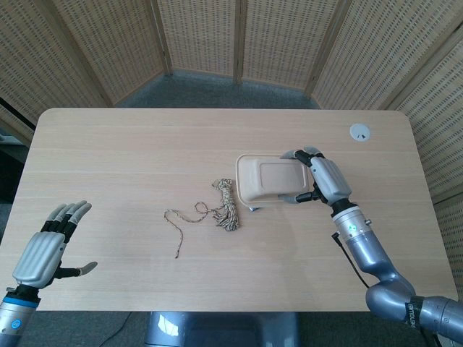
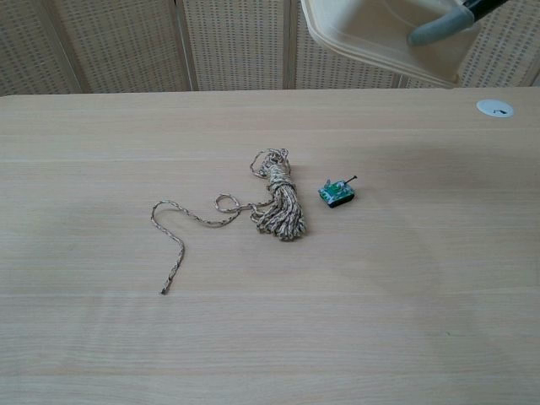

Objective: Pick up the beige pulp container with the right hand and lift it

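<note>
The beige pulp container (image 1: 265, 179) hangs in the air well above the table, gripped at its right end by my right hand (image 1: 323, 178). In the chest view only the container's lower part (image 2: 371, 34) shows at the top edge, with one grey fingertip (image 2: 439, 27) pressed against its side. My left hand (image 1: 51, 246) hovers open near the table's front left corner, fingers spread, holding nothing.
A coiled speckled rope (image 1: 226, 204) with a loose tail (image 2: 173, 232) lies mid-table. A small green toy tank (image 2: 337, 193) sits just right of the coil. A white round cap (image 1: 359, 131) is set in the table (image 1: 108, 144) at the far right.
</note>
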Controlling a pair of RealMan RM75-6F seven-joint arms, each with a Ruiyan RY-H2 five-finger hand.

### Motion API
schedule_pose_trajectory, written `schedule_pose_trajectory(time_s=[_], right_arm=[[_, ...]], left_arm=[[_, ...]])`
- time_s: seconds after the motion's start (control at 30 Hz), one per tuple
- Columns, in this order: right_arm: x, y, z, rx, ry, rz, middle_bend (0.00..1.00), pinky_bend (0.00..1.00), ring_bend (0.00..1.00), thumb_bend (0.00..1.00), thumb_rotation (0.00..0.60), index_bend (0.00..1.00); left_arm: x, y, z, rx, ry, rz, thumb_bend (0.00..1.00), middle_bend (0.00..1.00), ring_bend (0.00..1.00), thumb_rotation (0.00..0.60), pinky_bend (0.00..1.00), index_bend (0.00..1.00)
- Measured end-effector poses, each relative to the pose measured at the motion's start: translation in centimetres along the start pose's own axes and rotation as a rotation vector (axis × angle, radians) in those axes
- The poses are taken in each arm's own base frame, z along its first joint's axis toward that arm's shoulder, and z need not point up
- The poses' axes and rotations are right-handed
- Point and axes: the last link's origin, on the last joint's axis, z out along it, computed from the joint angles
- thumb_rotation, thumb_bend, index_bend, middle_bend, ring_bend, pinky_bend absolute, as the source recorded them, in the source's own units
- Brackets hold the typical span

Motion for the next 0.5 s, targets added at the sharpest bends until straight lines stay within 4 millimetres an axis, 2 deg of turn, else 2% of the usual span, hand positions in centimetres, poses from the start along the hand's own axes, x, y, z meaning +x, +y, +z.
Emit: schedule_pose_trajectory(time_s=[0.5], right_arm=[[0.88, -0.45, -0.8, 0.011, 0.018, 0.008, 0.51, 0.0, 0.37, 0.03, 0.6, 0.5]], left_arm=[[0.29, 0.21, -1.04, -0.004, 0.013, -0.005, 0.14, 0.0, 0.0, 0.6, 0.0, 0.0]])
